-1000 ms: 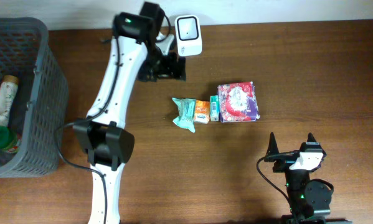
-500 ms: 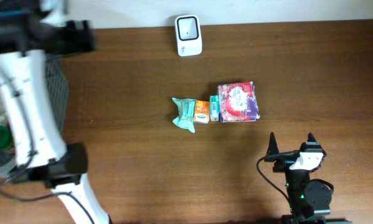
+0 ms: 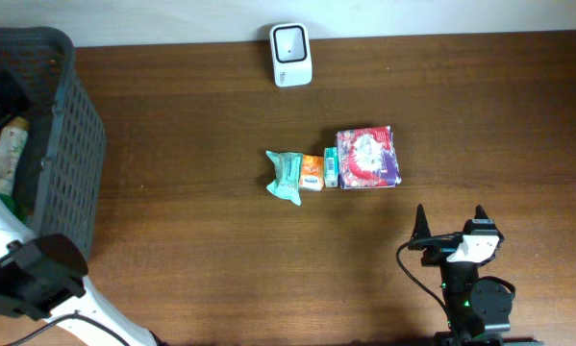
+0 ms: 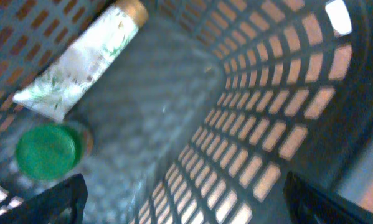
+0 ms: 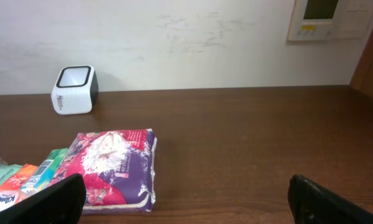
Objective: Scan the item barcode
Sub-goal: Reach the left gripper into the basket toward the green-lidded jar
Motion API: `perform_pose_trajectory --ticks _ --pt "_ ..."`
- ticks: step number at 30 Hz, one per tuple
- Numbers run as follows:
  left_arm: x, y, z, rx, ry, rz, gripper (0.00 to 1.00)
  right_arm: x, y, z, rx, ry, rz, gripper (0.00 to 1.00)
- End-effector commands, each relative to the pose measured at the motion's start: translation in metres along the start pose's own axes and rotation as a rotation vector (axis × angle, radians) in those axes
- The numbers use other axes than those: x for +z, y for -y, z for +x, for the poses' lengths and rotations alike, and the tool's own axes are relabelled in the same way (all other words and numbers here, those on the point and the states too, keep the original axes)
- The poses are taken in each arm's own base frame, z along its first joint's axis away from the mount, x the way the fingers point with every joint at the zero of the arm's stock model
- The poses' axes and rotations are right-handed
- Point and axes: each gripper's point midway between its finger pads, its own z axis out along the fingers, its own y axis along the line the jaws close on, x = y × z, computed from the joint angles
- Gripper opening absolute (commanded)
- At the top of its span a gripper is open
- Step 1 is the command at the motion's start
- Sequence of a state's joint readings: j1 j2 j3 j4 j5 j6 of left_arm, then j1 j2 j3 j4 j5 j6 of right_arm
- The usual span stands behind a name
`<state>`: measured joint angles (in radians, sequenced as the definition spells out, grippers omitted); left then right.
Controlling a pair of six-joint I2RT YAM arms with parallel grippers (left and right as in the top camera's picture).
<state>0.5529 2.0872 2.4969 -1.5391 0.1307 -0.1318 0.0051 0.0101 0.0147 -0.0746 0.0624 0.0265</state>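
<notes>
Purple tissue pack (image 3: pixel 368 158) lies flat near the middle of the table (image 3: pixel 201 240), at the right end of a short row of goods. We note a green box (image 3: pixel 331 167) against its left edge, then an orange packet (image 3: pixel 312 173), then a crumpled teal packet (image 3: pixel 286 177). All four sit side by side and appear to touch. No gripper touches any of them.

The scanner (image 3: pixel 291 55), a small white unit with a dark window on top, stands at the far edge of the table by the wall. It is well apart from the row.

The dark mesh basket (image 3: pixel 76 144) sits at the left end of the table. Inside we see a pale tube with a gold cap (image 4: pixel 80 65) lying slantwise on the floor of the basket. A jar with a green lid (image 4: pixel 47 151) sits just beside the tube's flat end.

The left gripper (image 4: pixel 186 199) hangs over the inside of the basket. Its fingertips show only at the two lower corners of the wrist view, spread wide, and we see nothing between them. From overhead only the white links and black joint of that arm show clearly.

The right gripper (image 3: pixel 450 219) rests at the near right of the table, pointing toward the far wall. Its two fingers stand fully apart and it holds nothing. We see the pack ahead of it, apart from the fingers.
</notes>
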Motion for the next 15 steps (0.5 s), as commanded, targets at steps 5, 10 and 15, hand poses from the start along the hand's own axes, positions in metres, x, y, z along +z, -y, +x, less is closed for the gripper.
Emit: perform_pose_trajectory --ticks 5,10,15 --pt "0.053 -0.031 -0.023 -0.012 0.078 -0.130 0.97 0.000 0.002 0.004 0.005 -0.005 0.007 0.98" --pt "0.093 -0.041 -0.035 0.109 0.134 -0.160 0.98 0.000 0.002 0.004 0.005 -0.005 0.007 0.99" --pt "0.111 -0.086 -0.024 0.172 0.100 -0.404 0.93 0.000 0.002 0.004 0.005 -0.005 0.007 0.99"
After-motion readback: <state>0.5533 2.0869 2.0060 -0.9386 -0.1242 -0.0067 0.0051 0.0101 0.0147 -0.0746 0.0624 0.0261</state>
